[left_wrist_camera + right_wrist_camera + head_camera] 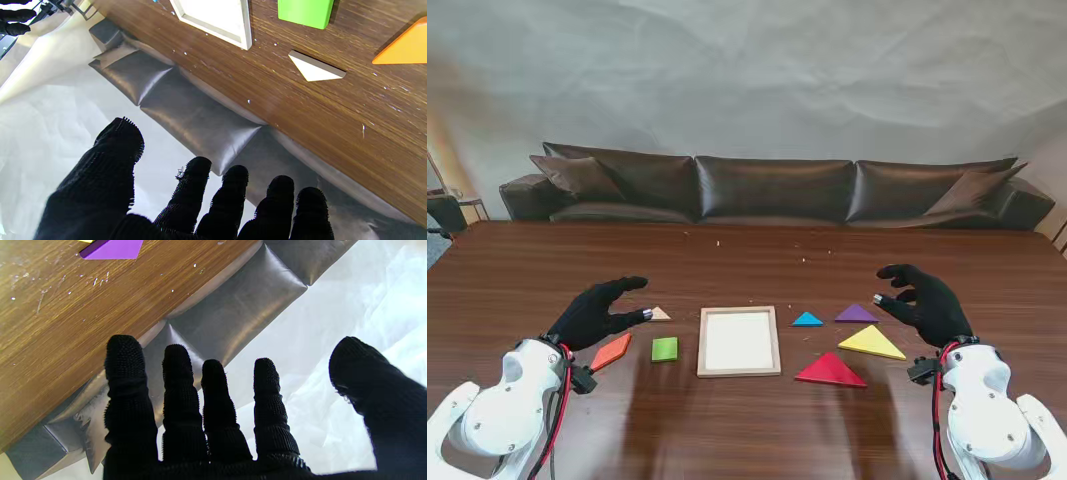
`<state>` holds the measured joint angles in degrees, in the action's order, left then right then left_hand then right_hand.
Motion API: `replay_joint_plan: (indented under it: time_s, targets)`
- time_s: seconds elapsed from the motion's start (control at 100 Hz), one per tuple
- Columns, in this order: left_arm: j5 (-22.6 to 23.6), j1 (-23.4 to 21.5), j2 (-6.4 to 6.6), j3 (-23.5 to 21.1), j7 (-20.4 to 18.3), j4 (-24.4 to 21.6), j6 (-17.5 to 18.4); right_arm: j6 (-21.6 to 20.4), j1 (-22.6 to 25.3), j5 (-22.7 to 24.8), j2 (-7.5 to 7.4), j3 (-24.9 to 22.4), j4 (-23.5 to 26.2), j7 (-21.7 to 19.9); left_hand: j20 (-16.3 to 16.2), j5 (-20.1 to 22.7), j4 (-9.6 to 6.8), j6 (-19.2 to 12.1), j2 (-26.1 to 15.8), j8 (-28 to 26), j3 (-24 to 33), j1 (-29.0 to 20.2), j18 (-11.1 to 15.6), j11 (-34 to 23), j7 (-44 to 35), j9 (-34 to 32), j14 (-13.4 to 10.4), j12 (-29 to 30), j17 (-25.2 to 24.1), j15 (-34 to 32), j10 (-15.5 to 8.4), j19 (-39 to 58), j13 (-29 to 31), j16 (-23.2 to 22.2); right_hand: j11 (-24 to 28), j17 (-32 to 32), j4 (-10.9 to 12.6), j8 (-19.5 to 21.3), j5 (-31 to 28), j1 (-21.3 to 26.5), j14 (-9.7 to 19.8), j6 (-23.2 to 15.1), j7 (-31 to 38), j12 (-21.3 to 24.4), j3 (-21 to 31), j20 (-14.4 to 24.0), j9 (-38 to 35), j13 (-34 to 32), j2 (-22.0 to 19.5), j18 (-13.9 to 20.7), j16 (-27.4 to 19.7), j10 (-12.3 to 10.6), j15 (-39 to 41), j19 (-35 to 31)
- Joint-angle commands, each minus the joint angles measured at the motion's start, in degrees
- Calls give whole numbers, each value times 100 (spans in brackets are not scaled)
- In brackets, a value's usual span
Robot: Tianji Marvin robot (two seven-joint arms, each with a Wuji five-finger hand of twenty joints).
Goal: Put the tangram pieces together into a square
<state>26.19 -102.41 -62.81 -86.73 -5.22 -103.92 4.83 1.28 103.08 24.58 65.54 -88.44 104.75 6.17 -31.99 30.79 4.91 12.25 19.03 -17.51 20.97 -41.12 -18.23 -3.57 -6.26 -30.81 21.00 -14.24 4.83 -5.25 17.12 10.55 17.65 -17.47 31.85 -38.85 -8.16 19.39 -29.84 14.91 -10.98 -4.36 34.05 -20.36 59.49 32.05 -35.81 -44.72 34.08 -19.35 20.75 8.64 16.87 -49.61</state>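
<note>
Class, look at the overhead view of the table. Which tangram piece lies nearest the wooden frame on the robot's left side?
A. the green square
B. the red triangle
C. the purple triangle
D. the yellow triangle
A: the green square sits just beside the left edge of the wooden frame, while the purple, red and yellow triangles all lie on the frame's right side.

counter point(747, 420) dark brown woodgrain | frame point(739, 371) pale wood, white inside | triangles: red point(829, 371), yellow point(871, 343), purple point(857, 314), blue point(807, 320), cream point(659, 314) | square point(665, 349) green | slanted piece point(611, 351) orange | sofa point(767, 190) dark brown
</note>
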Motion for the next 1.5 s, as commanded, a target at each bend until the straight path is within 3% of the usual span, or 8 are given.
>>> replay_joint_plan:
  time_s: [0.0,0.24,0.48,0.73,0.91,1.01,1.25,1.49]
  targets:
    - [20,-27,-3,-16,-96,-42,14,19,35,-5,8,18,27,-104,35,-130,-79,-24,247,48,109,139,214,42,70,170,-132,44,-11,5,-92,-42,-143,40,-82,1684,129,-39,-12,-122,-12,-81,-78,68,-114,85,31,-30,76,-94,77,-61,52,64]
    - [-34,-36,-3,0,-129,-74,-73,68,3,93,-20,80,4,-189,38,-128,-71,-28,149,51,84,171,213,47,72,168,-140,45,-60,20,-83,-54,-162,45,-84,1678,122,-24,-17,-107,-9,-48,-75,64,-113,113,22,-46,111,-96,96,-43,75,52]
    - [-75,34,17,52,-246,-48,-139,387,-125,666,-118,359,-48,-440,27,-112,-86,-35,12,51,-54,140,207,43,67,139,-129,41,-122,32,-76,-62,-168,47,-47,1631,55,3,-56,-26,16,14,-41,42,-89,188,10,-101,524,-32,145,-58,158,-55]
    - [-83,179,60,135,-458,50,-189,836,-427,1496,-241,943,-182,-731,16,-93,-106,-26,-71,48,-179,95,214,37,60,104,-125,32,-151,39,-60,-65,-170,45,187,1538,-226,57,-196,-9,130,102,68,-158,531,337,75,-284,1655,101,465,-34,679,-401]
    - [-126,219,65,163,-499,79,-210,1167,-674,2254,-366,1457,-322,-1126,9,-51,-121,-14,-104,41,-252,51,206,20,44,51,-130,19,-180,42,-59,-72,-169,44,643,1733,-431,81,-376,-202,310,109,97,-643,1034,371,589,71,2555,231,908,45,1425,-500]
    - [-141,214,66,170,-511,68,-224,1345,-821,2724,-440,1735,-419,-1388,4,-45,-127,-22,-111,39,-291,35,198,16,43,23,-124,11,-182,43,-44,-70,-165,43,779,1798,-505,92,-395,-320,373,79,73,-825,1220,369,811,268,2837,295,1016,61,1679,-501]
    - [-182,256,81,208,-590,88,-210,1664,-1136,3368,-541,2228,-618,-1857,-2,-27,-139,-12,-147,35,-353,12,198,8,38,-15,-124,-6,-187,38,-42,-72,-152,39,1004,1885,-577,113,-295,-546,458,93,0,-1051,1339,358,1188,506,2915,390,1053,63,1877,-503]
    - [-219,298,89,255,-644,112,-241,1853,-1407,3588,-557,2629,-981,-1822,-7,-3,-148,-1,-178,31,-403,-10,192,6,31,-44,-108,-17,-198,39,-17,-77,-151,38,1131,1937,-597,141,-220,-655,474,130,4,-1173,1375,355,1372,627,2971,418,1080,80,2015,-542]
